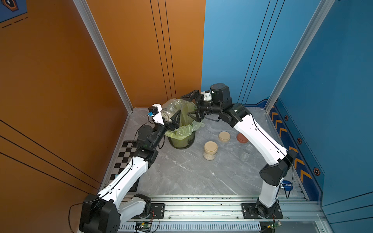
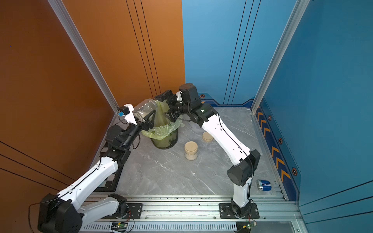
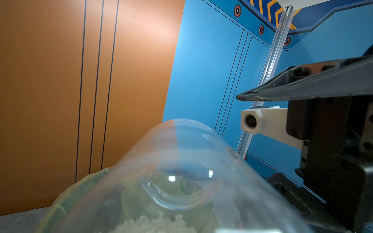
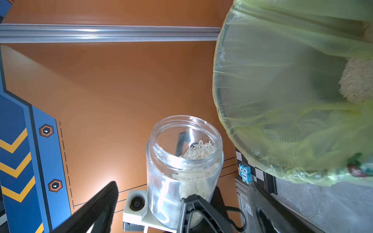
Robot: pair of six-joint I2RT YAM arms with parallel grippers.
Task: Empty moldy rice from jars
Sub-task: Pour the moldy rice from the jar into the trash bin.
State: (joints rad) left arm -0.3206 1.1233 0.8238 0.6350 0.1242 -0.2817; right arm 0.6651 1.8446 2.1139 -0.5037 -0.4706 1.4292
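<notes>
The left gripper (image 1: 172,117) has its jaws shut on an open glass jar (image 4: 161,181), up by the bin (image 1: 181,142). The moldy rice (image 4: 198,151) is inside the jar. The right gripper (image 1: 184,106) hangs by the bin's rim, jaws wide, holding nothing. If the jar tips too soon, rice may land on the desk (image 1: 181,177) (not in the bag). The arms are close and could bump. The orange wall (image 1: 141,60) is near; the front is open.

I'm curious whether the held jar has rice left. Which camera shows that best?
Right wrist view: the held jar faces it mouth-first, rice plain inside. Left wrist view blurs it through glass; both top views show mostly glass.
</notes>
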